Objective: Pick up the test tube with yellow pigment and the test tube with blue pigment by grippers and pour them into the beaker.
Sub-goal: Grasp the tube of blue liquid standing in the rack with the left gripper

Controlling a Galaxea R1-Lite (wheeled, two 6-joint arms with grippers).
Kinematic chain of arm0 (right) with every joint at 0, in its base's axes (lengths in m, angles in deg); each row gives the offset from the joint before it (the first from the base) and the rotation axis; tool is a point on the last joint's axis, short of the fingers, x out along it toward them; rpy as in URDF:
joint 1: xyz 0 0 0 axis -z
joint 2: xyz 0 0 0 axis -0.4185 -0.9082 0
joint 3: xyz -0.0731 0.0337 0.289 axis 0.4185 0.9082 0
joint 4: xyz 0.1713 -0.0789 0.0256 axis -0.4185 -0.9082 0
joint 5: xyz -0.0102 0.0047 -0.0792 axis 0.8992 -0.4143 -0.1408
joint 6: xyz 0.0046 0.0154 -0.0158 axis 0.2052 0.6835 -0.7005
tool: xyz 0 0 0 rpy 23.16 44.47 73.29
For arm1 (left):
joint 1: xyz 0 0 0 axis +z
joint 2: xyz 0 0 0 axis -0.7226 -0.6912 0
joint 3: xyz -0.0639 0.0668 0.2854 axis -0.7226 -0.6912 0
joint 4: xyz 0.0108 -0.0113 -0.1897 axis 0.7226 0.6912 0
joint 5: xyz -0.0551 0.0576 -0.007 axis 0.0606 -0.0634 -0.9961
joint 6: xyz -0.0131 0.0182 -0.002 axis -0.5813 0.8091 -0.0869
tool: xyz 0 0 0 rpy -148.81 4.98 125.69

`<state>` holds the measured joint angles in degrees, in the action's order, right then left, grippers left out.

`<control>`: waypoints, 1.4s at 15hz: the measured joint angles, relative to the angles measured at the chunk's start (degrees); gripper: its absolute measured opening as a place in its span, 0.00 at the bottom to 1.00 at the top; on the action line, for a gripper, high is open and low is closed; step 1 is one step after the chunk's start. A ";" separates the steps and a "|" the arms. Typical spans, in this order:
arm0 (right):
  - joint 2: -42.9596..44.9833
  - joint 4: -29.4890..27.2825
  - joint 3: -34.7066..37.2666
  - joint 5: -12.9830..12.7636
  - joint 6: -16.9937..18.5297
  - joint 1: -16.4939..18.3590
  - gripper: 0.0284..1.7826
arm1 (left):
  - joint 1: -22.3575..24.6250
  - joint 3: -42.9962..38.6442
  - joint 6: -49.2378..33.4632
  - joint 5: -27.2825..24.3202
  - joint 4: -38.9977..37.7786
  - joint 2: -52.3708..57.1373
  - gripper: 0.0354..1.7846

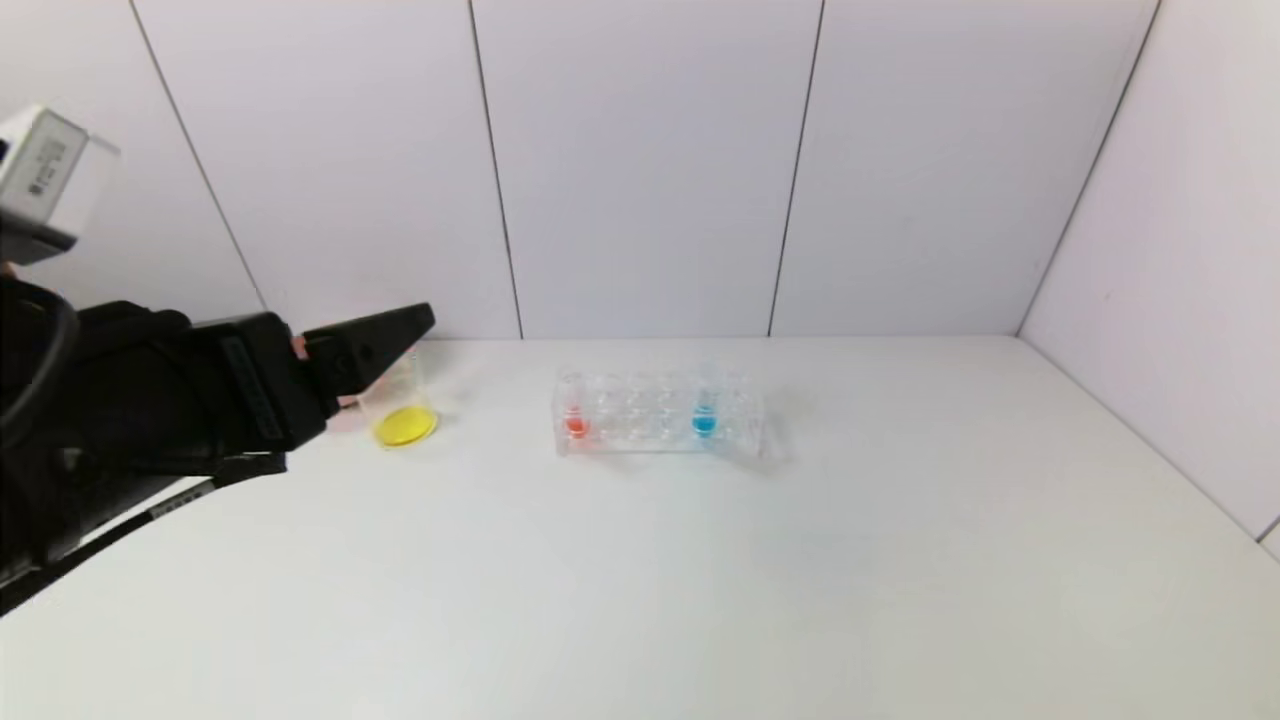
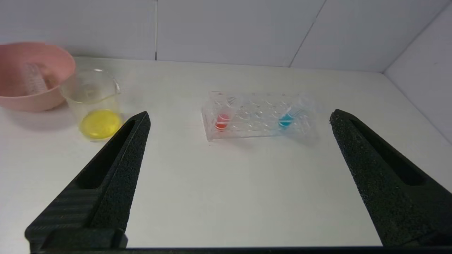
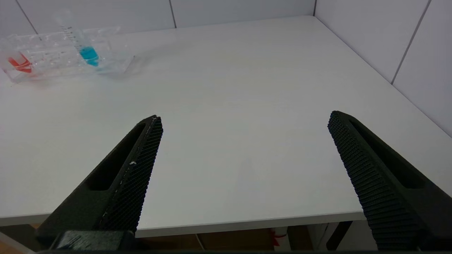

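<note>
Table (image 1: 700, 580) seen bare across front half. Pink bowl (image 2: 21, 102) set near back left corner, clear tube possibly lying inside, view poor. Rack (image 1: 660, 415) placed mid-table toward back edge. Beaker (image 1: 400, 410) stood just beside bowl, yellow liquid already in bottom. Left gripper (image 2: 240, 118) held spread wide, empty, above left side. Right gripper (image 3: 243, 118) kept splayed, empty, over front right edge. Blue tube (image 1: 704, 412) stood nearly upright in rack's right part, red tube (image 1: 574, 415) at left end. Blue tube judged nearer right gripper.
</note>
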<state>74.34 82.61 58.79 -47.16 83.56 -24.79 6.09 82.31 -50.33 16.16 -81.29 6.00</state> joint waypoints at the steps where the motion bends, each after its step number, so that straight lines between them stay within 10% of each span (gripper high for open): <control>1: 0.00 0.00 0.00 0.00 0.00 0.02 0.96 | -0.77 -0.61 -0.37 -0.52 -1.71 -1.80 1.00; 11: 0.00 0.00 0.00 0.00 0.00 0.02 0.96 | -2.23 0.63 0.00 -6.67 -33.05 -32.26 1.00; 21: 0.00 0.00 0.00 0.00 0.00 0.02 0.96 | -3.94 9.53 0.09 -6.80 -37.21 -48.02 1.00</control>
<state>74.34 82.61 58.79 -47.16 83.56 -24.76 2.16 91.85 -50.24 9.36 -118.49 -42.02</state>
